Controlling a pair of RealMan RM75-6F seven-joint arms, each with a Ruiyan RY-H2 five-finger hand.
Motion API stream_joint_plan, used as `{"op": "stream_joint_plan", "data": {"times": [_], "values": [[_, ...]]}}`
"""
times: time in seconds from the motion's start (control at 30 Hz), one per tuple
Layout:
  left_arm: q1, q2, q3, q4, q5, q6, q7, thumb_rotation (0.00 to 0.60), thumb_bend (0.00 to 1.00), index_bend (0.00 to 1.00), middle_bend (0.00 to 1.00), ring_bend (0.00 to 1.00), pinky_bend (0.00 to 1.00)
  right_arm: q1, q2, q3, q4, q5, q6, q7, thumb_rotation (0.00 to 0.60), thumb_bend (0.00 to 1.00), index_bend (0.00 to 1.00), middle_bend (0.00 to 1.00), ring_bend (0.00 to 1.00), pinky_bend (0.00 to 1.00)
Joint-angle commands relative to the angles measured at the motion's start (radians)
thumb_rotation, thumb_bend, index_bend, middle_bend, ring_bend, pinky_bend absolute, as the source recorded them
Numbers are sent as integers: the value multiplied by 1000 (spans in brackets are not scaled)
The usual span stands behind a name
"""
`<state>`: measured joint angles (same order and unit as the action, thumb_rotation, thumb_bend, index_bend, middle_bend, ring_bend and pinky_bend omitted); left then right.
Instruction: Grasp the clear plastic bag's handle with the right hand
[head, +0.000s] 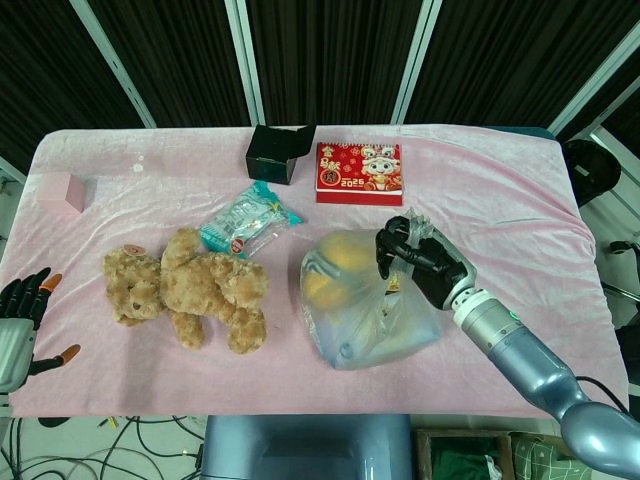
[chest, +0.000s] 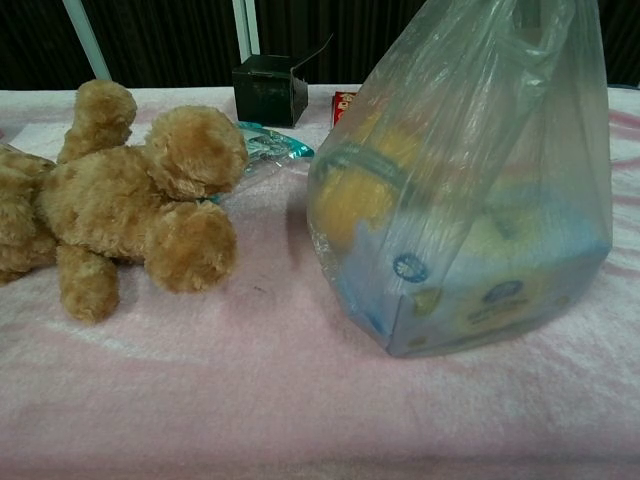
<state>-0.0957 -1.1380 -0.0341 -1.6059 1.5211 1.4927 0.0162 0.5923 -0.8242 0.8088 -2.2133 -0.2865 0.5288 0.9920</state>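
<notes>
The clear plastic bag (head: 352, 305) stands on the pink table, holding yellow and blue packed goods; in the chest view the bag (chest: 470, 200) fills the right half and rises out of the top of the frame. My right hand (head: 420, 262) curls around the bunched handle (head: 408, 228) at the bag's top right and holds it up. The hand itself is out of frame in the chest view. My left hand (head: 20, 318) is held open above the table's near left edge, apart from everything.
A brown teddy bear (head: 190, 288) lies left of the bag. A teal snack packet (head: 247, 220), a black box (head: 274, 153), a red 2025 box (head: 359, 171) and a small pink block (head: 64, 191) sit further back.
</notes>
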Motion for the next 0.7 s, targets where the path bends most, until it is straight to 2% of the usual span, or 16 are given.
{"op": "stream_joint_plan", "data": {"times": [0.03, 0.17, 0.33, 0.53, 0.7], "values": [[0, 0, 0, 0, 0, 0, 0, 600, 0, 0, 0, 0, 0, 24, 8, -28, -2, 19, 38, -27, 600, 659, 863, 858, 836, 905], [0, 0, 0, -1, 2, 1, -2, 600, 0, 0, 0, 0, 0, 49, 18, -64, -1, 44, 59, -60, 600, 750, 923, 911, 914, 966], [0, -1, 0, 1, 3, 3, -3, 600, 0, 0, 0, 0, 0, 72, 28, -83, -5, 56, 64, -87, 600, 767, 936, 918, 925, 975], [0, -3, 0, 1, 3, 3, -2, 600, 0, 0, 0, 0, 0, 93, 46, -52, -19, 44, 62, -97, 600, 767, 952, 918, 925, 975], [1, -3, 1, 1, 4, 4, -1, 600, 0, 0, 0, 0, 0, 153, 93, -18, -21, 77, 85, -128, 600, 767, 958, 918, 925, 975]]}}
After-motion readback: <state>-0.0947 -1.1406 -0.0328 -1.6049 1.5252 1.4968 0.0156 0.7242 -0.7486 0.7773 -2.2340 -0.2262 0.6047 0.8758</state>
